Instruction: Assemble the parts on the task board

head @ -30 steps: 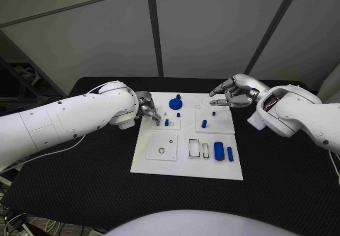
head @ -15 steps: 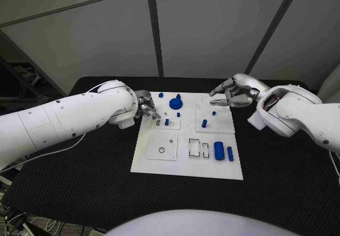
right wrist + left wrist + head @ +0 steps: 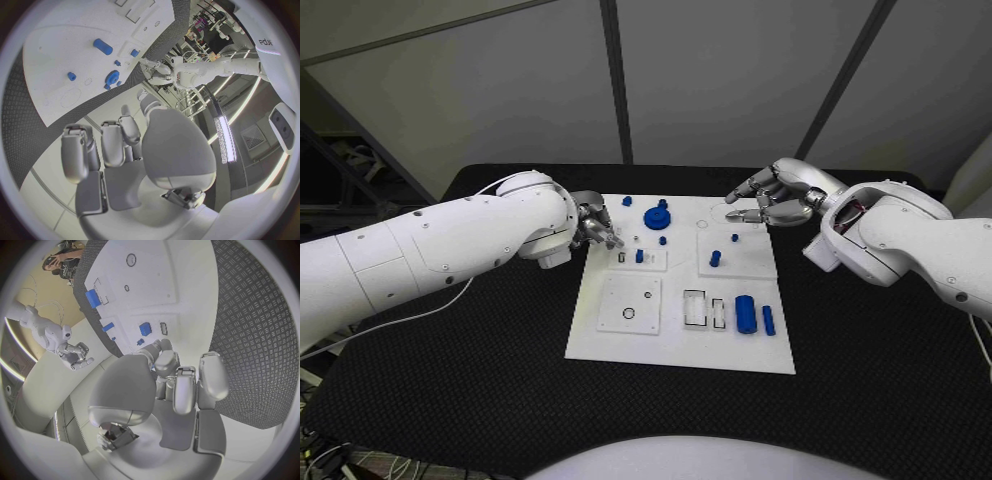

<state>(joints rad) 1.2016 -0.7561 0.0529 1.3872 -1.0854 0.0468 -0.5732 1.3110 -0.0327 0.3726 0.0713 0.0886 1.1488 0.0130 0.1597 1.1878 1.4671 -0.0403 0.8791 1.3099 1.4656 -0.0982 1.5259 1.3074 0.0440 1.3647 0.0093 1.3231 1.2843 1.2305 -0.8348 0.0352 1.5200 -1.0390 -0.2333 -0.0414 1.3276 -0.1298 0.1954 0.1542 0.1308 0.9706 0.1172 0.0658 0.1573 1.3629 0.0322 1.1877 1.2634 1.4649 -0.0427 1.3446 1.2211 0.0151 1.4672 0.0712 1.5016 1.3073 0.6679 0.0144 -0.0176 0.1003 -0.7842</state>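
On the black counter [image 3: 473,360] the white task board [image 3: 682,345] lies centred in the head view, long axis running away from the robot. Left hand [image 3: 599,226] sits at the board's left edge near the far end, fingers curled in close together just beside a small slot plate; whether anything is pinched between the fingertips cannot be told from the head view, and the left wrist view shows the fingers [image 3: 187,385] drawn together over the board edge with nothing clearly held. Right hand [image 3: 773,197] hovers over the far right corner of the board, fingers close together and bent, nothing in its grasp; the right wrist view shows the same curled fingers [image 3: 100,147] above the white surface. Blue parts on the board: a round knobbed piece [image 3: 658,213] near the far edge, a small peg [image 3: 627,200] just beyond and left of it, a short upright peg [image 3: 640,256] on the left inset plate close to the left hand, an upright peg [image 3: 715,258] and a smaller one [image 3: 734,238] on the right inset plate. Toward the near end, a thick blue cylinder [image 3: 746,313] lies flat with a thinner blue bar [image 3: 767,319] just beside it, right of two rectangular slots [image 3: 695,306]. A square plate with a round hole [image 3: 630,303] occupies the near left area.
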